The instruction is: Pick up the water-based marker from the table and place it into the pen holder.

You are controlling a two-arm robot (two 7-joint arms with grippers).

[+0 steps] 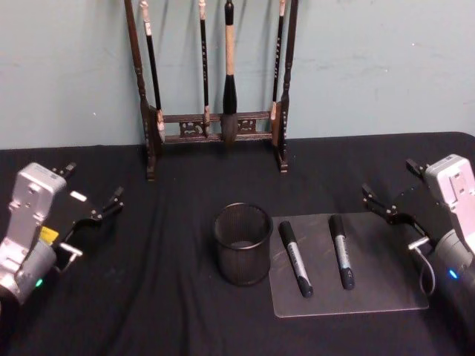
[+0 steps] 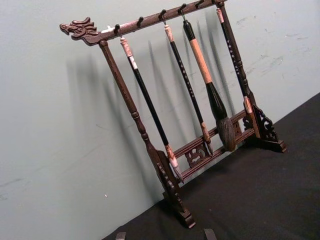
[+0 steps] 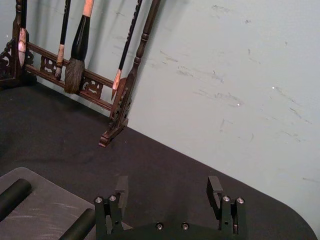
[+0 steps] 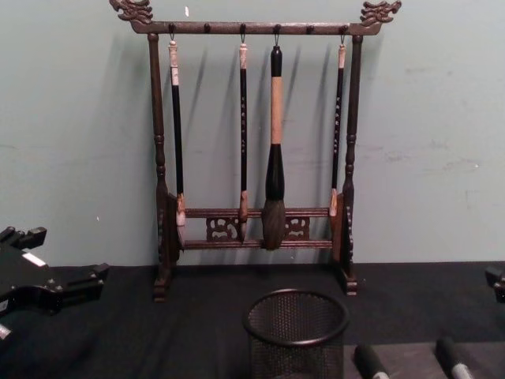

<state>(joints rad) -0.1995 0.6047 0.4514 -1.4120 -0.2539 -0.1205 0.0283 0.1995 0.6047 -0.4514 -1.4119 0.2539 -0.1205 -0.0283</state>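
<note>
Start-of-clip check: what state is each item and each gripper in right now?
pen holder: upright, no marker inside.
left marker: lying flat on the mat, ungripped.
right marker: lying flat on the mat, ungripped.
mat: flat, under both markers.
brush rack: upright, four brushes hanging.
left gripper: open, holding nothing, left of the holder.
right gripper: open, holding nothing, by the mat's right edge.

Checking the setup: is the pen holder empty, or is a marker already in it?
Empty. The head view looks down into the upright pen holder and shows bare mesh; both markers lie on the mat.
</note>
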